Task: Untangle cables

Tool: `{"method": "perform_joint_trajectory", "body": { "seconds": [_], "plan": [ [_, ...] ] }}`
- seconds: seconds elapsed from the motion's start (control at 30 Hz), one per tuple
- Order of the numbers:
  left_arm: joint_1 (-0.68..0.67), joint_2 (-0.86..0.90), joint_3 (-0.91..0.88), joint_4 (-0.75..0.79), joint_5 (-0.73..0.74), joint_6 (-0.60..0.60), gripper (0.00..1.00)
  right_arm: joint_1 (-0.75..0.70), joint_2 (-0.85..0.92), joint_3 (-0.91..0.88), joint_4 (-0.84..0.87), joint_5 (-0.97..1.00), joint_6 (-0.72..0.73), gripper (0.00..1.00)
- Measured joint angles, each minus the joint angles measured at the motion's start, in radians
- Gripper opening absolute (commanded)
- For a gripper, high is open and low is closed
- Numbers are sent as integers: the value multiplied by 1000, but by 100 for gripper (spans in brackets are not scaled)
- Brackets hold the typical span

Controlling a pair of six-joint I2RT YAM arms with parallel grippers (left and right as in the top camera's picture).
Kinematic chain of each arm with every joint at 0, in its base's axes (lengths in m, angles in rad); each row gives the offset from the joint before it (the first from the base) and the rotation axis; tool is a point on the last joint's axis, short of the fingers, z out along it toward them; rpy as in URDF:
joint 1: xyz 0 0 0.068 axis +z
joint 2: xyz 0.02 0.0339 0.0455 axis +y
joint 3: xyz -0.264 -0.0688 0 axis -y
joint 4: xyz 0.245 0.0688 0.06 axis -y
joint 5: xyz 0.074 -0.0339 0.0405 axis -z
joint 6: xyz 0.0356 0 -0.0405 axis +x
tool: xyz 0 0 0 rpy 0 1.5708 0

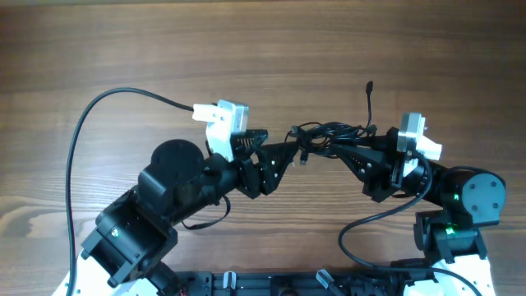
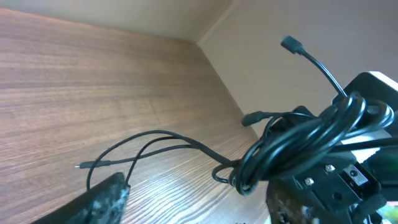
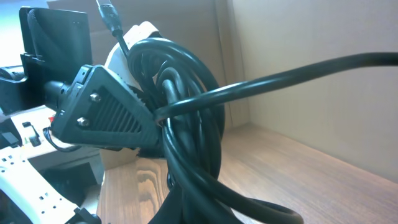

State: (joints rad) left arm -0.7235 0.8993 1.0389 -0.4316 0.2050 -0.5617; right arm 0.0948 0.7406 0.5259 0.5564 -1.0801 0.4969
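Cables (image 1: 333, 131), black bundle in tight right jaws; left jaws wide

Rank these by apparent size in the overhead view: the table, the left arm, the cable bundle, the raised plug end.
1. table
2. left arm
3. cable bundle
4. raised plug end
No close calls.

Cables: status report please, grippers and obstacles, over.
Left gripper open, at the cables. Right gripper shut on them, held above table. One plug end sticks out; nothing blocking.
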Motion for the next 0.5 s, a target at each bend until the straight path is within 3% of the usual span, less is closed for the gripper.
{"method": "perform_joint_trajectory", "body": {
  "seconds": [0.5],
  "plan": [
    [0, 102, 0, 93, 44, -10, 68, 0, 0, 0, 3, -2, 0, 4]
  ]
}}
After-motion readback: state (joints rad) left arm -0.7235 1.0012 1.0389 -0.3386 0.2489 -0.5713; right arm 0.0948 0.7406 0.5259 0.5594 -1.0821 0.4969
